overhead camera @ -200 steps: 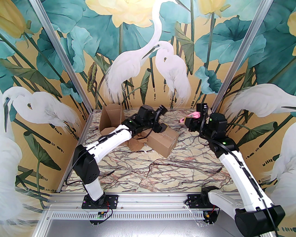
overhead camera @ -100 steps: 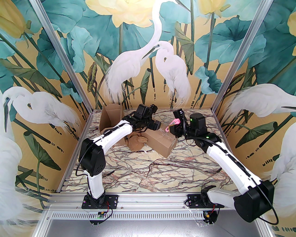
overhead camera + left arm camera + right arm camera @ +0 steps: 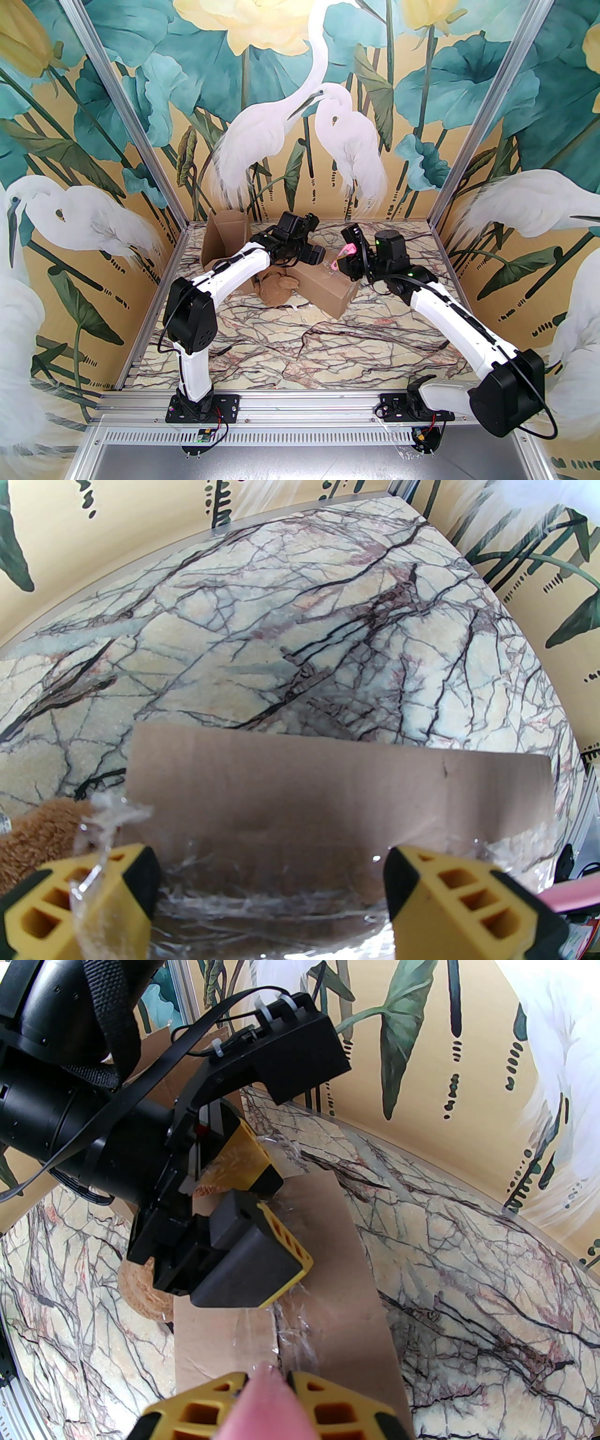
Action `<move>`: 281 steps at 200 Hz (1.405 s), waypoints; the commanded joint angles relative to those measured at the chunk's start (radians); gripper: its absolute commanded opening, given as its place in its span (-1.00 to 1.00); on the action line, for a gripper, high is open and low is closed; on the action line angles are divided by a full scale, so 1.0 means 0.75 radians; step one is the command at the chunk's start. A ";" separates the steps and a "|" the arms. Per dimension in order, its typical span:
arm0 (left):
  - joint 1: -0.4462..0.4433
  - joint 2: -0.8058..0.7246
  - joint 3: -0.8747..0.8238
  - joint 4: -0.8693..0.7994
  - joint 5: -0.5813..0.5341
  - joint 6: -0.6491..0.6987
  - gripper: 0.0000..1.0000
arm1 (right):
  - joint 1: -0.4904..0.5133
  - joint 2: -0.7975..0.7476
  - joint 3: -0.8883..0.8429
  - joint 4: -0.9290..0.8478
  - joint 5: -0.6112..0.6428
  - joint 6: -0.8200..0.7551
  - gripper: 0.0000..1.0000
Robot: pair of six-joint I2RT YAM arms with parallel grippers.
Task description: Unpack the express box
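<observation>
Your express box lies on its side towards the rear middle of the marbled tabletop, turned at an angle, its flaps shut and a seam of clear tape running along its upper face. The tape is wrinkled and partly torn, and a shred of it clings to the left-hand finger in the left wrist view.

Your left pincer hangs just above the box's left end with its yellow fingers spread wide and nothing gripped between them. From the right wrist camera you can see that same pincer close over the taped seam; whether a fingertip touches the cardboard cannot be told.

Your right pincer is clamped on a pink tool, which sticks out past the fingertips and points down at the box's right end. In the right wrist view the tool's blurred pink body sits between the two yellow fingers, its tip right at the seam.

A brown fuzzy item rests on the tabletop against the box's left end. A second cardboard box, opened with its flaps standing up, sits in the rear left corner, apart from the express box.
</observation>
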 commanded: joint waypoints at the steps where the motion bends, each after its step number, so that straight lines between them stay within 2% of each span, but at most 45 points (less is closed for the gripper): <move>1: 0.008 0.061 -0.030 -0.103 0.028 0.025 0.66 | 0.007 -0.014 0.029 0.062 0.042 -0.037 -1.00; 50: 0.009 0.073 -0.046 -0.121 0.010 0.046 0.63 | 0.009 -0.067 -0.024 0.131 0.055 -0.066 -1.00; 78: 0.008 0.078 -0.044 -0.124 0.007 0.054 0.62 | 0.009 -0.037 -0.008 0.060 0.069 -0.098 -1.00; 155: 0.009 0.086 -0.042 -0.145 -0.014 0.064 0.62 | 0.009 -0.007 -0.052 0.045 0.037 -0.115 -1.00; 281: 0.008 0.136 -0.026 -0.210 -0.084 0.085 0.62 | 0.007 -0.129 -0.132 -0.034 0.009 -0.088 -1.00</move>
